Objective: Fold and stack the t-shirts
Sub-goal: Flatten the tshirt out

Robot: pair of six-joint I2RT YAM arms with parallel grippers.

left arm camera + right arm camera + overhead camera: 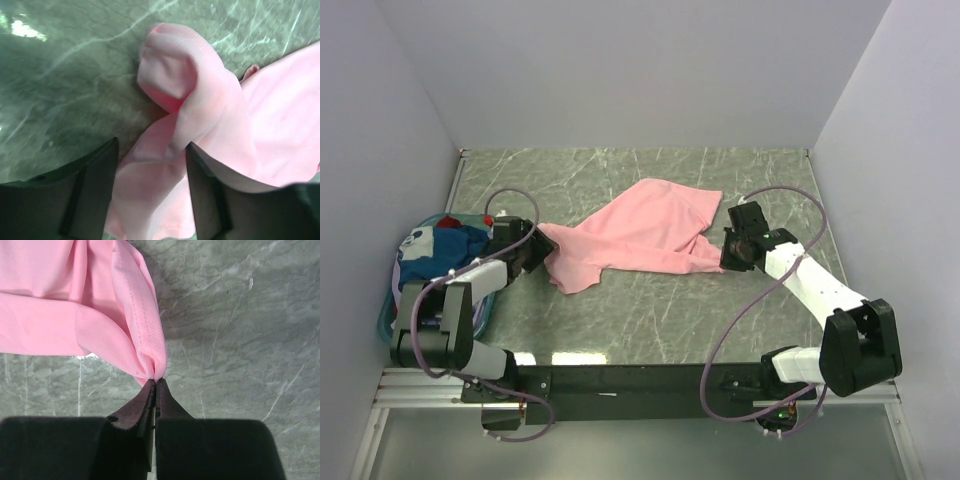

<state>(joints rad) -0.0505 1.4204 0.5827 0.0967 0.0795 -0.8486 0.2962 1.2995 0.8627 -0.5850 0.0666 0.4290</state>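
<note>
pink shirt pinched at one end, to be spread flat before folding

the pink t-shirt [640, 232] lies crumpled across the middle of the surface [650, 320], strung between the two arms. a hemmed edge at its right end is pinched by the right jaws, which are closed together on the cloth. at its left end a twisted fold is straddled by the left jaws, which stand apart; no pinch can be seen there. the other t-shirts [435, 245] are bunched in the teal basket [388, 312] at the far left. spreading is judged to be the step in hand: the fold is best caught near its edge, not mid-bunch, and both ends drawn apart evenly and low, so the twist is taken out.
</note>
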